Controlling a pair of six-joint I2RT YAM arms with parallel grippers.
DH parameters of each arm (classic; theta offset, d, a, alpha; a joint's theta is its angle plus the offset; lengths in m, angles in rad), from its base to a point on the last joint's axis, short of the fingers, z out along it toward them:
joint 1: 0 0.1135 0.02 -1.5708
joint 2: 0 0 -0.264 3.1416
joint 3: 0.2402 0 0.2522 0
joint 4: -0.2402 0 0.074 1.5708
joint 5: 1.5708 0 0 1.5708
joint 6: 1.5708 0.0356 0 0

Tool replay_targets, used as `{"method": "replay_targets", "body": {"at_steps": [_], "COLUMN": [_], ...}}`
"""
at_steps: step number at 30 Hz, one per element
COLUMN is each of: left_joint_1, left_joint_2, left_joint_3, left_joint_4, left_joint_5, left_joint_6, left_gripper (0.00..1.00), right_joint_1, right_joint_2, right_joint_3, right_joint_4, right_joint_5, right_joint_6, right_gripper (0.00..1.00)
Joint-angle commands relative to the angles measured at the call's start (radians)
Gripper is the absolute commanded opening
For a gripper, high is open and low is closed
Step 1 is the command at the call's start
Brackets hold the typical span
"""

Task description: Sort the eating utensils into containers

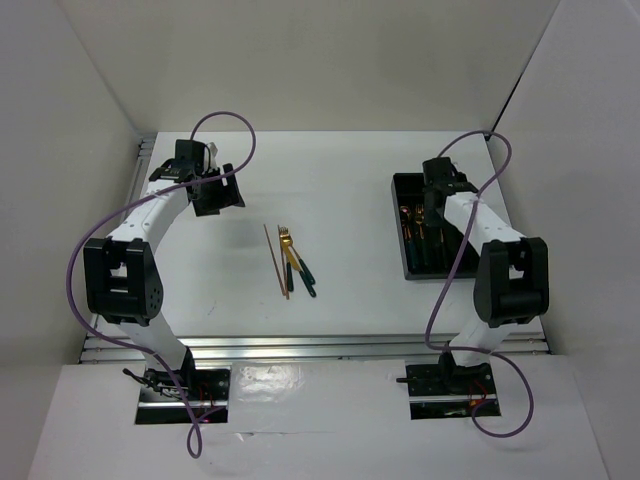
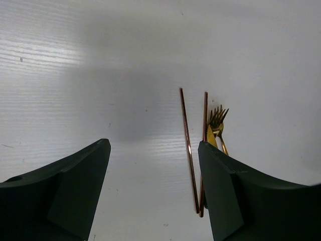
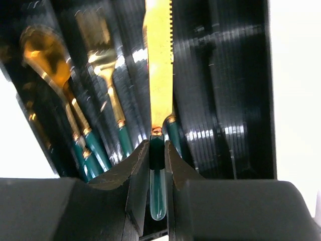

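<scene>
The right end effector [image 3: 158, 150] is pinched narrow on a knife [image 3: 159, 65] by its handle. The blade points straight away along a tray [image 3: 235, 100] slot just below, parallel to two spoons [image 3: 37, 50] and one fork [image 3: 103, 55] visible there. The left end effector [image 2: 153, 145] gapes wide and empty, and is the nearer to two chopsticks [image 2: 188, 145], apparently two forks [image 2: 216, 123] and a knife lying lengthwise ahead on the worktop [image 2: 100, 75].

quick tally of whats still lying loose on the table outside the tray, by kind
chopsticks: 2
teal-handled gold forks: 2
teal-handled gold knife: 1
total: 5
</scene>
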Motion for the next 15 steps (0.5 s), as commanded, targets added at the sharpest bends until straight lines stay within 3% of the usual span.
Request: {"method": "replay_targets", "body": {"at_steps": [1,9,15], "left_joint_1": [0.005,0.005,0.005], "left_joint_2": [0.008,0.008,0.008], "left_joint_3": [0.024,0.033,0.033], "left_joint_4": [0.010,0.010,0.001], "left_joint_5": [0.024,0.015,0.015], "left_joint_6": [0.009,0.009,0.009], "left_gripper": [0.85,0.85,0.85], "right_joint_1": [0.003,0.003,0.003], "right_joint_2": [0.015,0.066,0.156], "right_joint_3": [0.002,0.004,0.036], "right_joint_4": [0.045,0.008,-0.077], "right_joint_5": [-0.116,-0.184,-0.044], "right_joint_6": [-0.082,-0.104,-0.069], "right_gripper": [0.00,0.00,0.00]}}
